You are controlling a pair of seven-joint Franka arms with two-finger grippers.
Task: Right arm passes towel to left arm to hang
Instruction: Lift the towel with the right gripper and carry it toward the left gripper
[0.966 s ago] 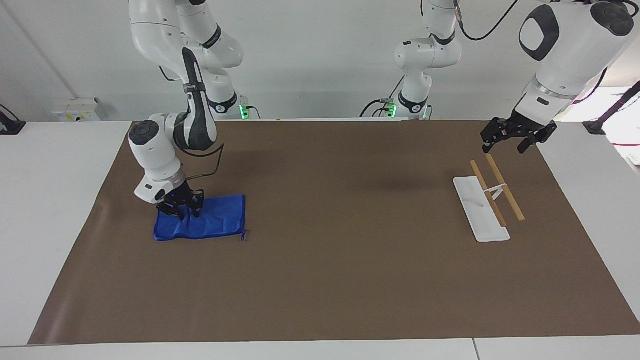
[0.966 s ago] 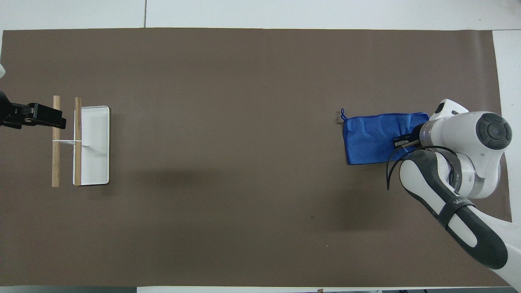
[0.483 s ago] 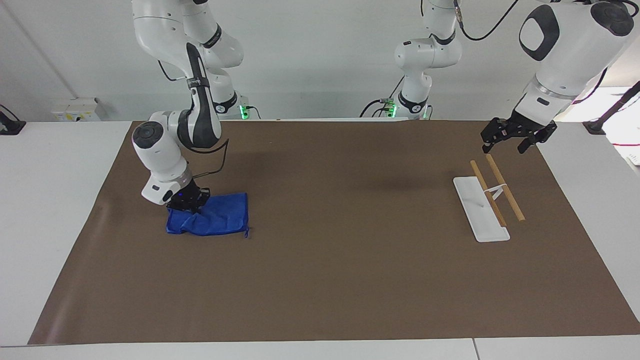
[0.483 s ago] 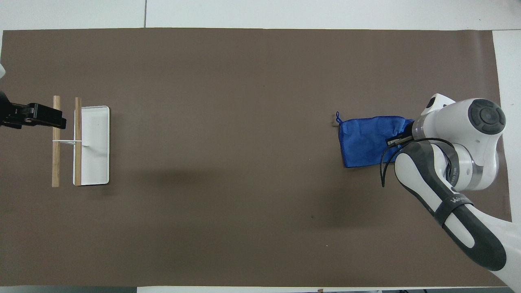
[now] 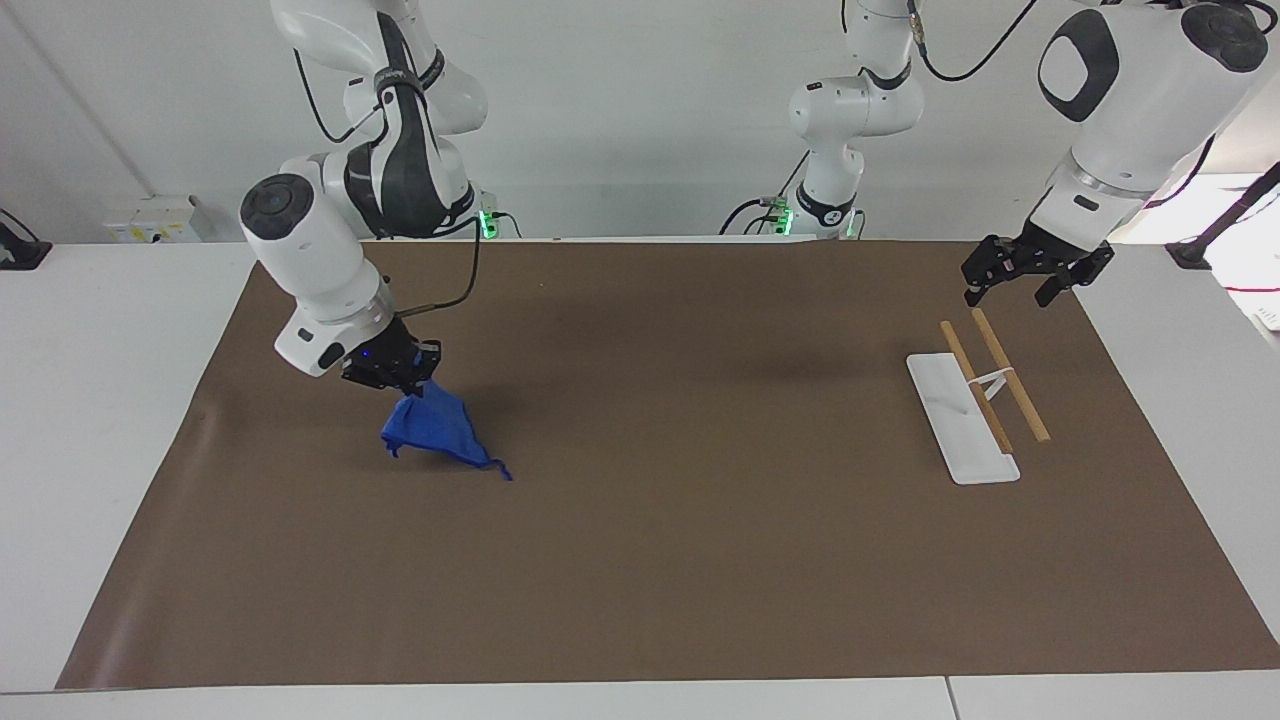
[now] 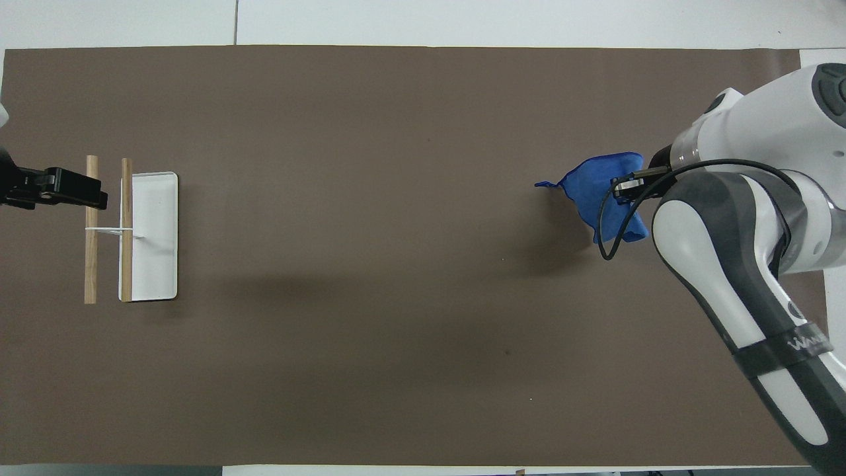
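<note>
Lifted since a second ago, the towel (image 5: 435, 430) no longer lies flat: the right arm (image 5: 330, 250) has risen and drawn it up into a bunched cone, and the cloth has shifted a little toward the middle of the worktop (image 5: 660, 520).

Largest thing in sight is the worktop, covered by a brown mat (image 6: 396, 330). The right arm stands over its own end of the mat, its right pincer (image 5: 405, 378) clenched on the top of the towel. The towel hangs from that grip, its lower edge and a trailing corner close to the mat or brushing it; I cannot tell which.

The left arm (image 5: 1130, 90) waits over its own end, unmoved. Its left pincer (image 5: 1025, 275) hangs released, fingers spread and grasping nothing, above the rack.

The rack has a flat white tray base (image 5: 960, 420) and two wooden bars (image 5: 1010, 375) held up beside each other on a thin white stand, well apart from the towel.
</note>
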